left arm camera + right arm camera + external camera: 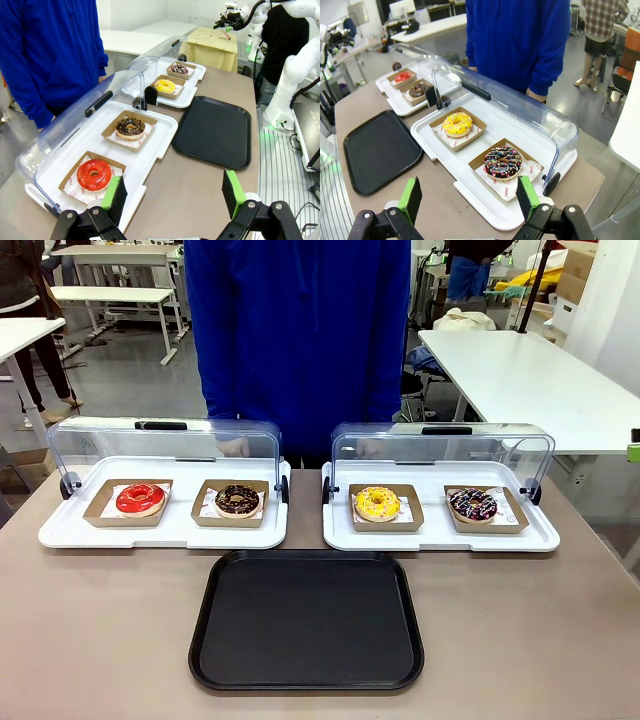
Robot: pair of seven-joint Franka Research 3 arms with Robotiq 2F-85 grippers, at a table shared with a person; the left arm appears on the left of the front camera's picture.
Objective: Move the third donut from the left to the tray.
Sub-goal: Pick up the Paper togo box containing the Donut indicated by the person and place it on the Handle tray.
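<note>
Third donut [457,124] beyond right pincer [469,196]

An open-plan lab or workshop hall: rows of white tables [520,370] on a bare grey floor [130,375], cardboard boxes [577,272] stacked at the back.

Just ahead of my left gripper [173,192] I see a red-iced donut [94,174], with a chocolate donut [130,127] beyond it. Both sit on a white display tray [152,145], its clear lid [75,131] raised.
</note>
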